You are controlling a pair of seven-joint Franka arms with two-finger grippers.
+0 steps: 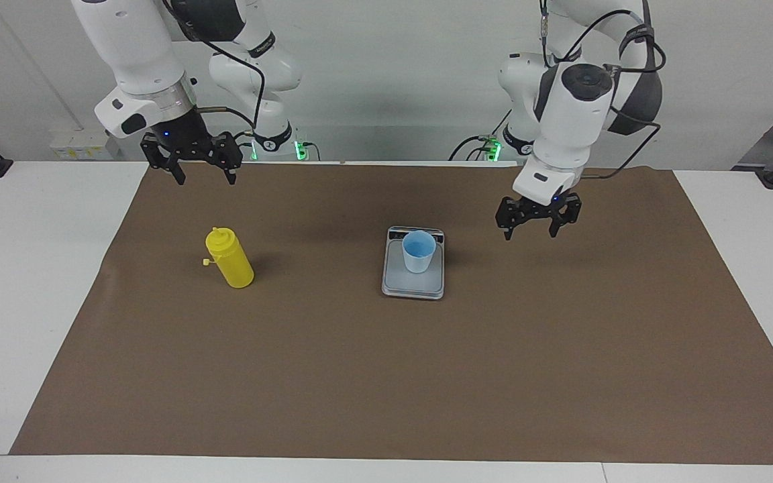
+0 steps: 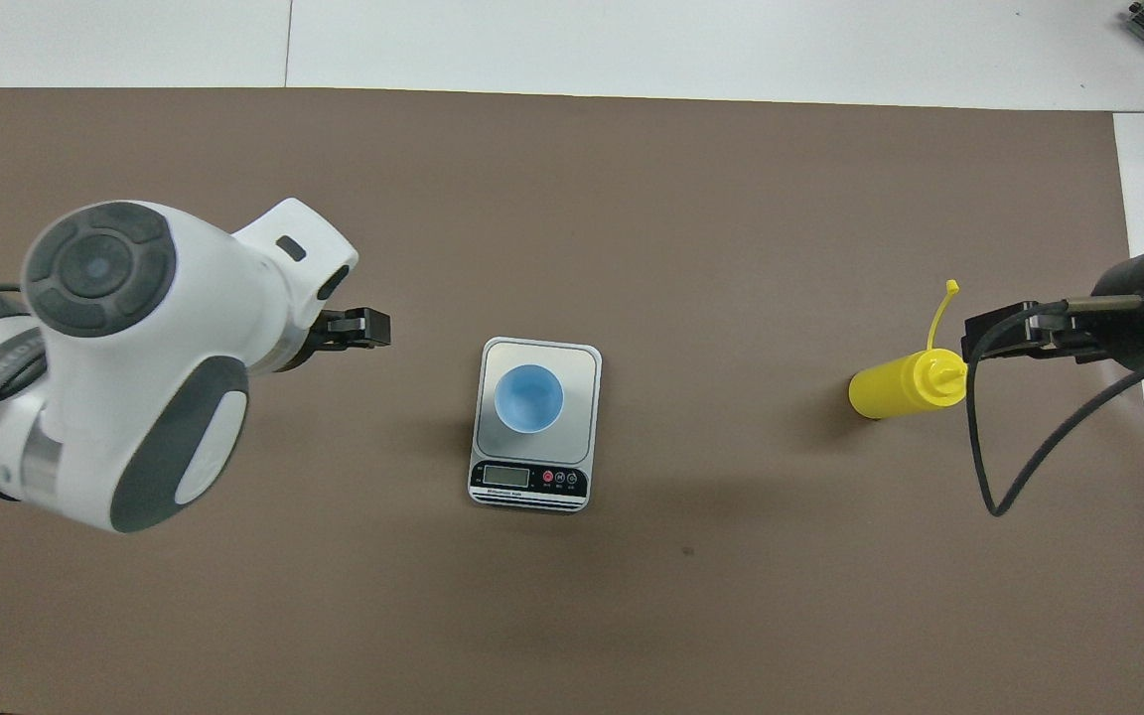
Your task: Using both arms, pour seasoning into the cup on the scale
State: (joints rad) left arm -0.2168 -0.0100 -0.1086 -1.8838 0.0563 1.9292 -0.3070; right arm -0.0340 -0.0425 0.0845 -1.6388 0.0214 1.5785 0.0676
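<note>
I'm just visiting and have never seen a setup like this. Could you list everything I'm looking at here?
Bottle: one, bright yellow, standing on the brown mat toward the right arm's end of the table.
Cup: one, light blue, upright on the scale.
Scale: one, silver-grey, mid-mat, display end toward the robots.
Mat: one, brown, covering most of the table.
Table: one, white.
Left gripper: one, black, open and empty, raised over the mat beside the scale.
Right gripper: one, black, open and empty, waiting over the mat's edge, above the bottle's end.
Arms: two, white with dark grey panels.
</note>
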